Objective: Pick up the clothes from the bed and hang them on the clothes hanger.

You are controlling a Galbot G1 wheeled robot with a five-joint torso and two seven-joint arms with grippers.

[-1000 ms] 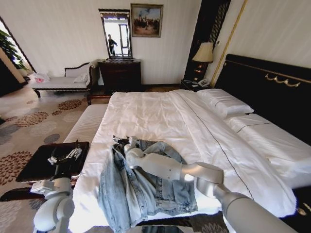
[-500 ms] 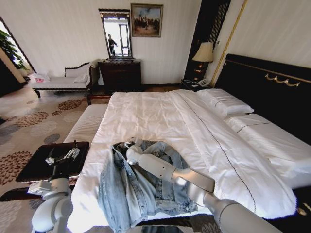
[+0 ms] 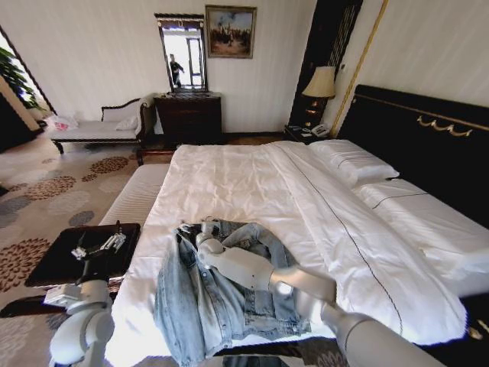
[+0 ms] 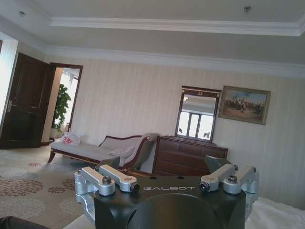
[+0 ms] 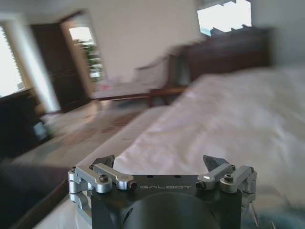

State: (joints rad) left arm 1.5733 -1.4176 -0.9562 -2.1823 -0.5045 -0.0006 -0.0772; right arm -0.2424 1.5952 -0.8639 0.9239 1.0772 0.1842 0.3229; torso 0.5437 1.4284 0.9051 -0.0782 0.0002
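Reach step: right gripper [image 3: 205, 226] over denim jacket [image 3: 221, 294] collar, near the foot edge of the bed [image 3: 252, 183]; fingers spread, empty. Left gripper [image 3: 98, 243] parked off-bed, fingers apart. Next: descend, clamp collar.

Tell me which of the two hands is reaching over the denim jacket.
The right hand, extended across the denim jacket at its collar end on the bed. The left hand sits off to the side over the dark tray, beside the bed.
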